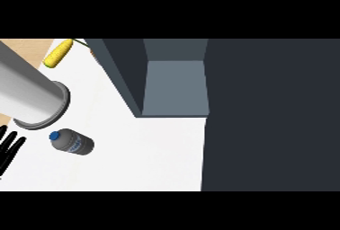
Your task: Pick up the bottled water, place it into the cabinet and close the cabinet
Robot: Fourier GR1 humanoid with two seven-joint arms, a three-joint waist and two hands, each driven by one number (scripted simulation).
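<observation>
The bottled water (72, 142) is a small grey bottle with a blue cap and a blue label. It stands upright, seen from above, on the white counter (146, 157) at the lower left, cap pointing up-left. The dark grey cabinet (174, 87) stands open at the upper middle, its grey inside floor showing. Its large dark door (272, 117) fills the right side of the view. My left hand (9, 148) shows at the left edge, fingers straight and pointing up, a little left of the bottle and apart from it. My right hand is out of view.
A big grey cylinder (30, 92) slants across the upper left, its rim just above the bottle. A yellow corn cob (58, 53) lies at the top left by the wooden surface (26, 45).
</observation>
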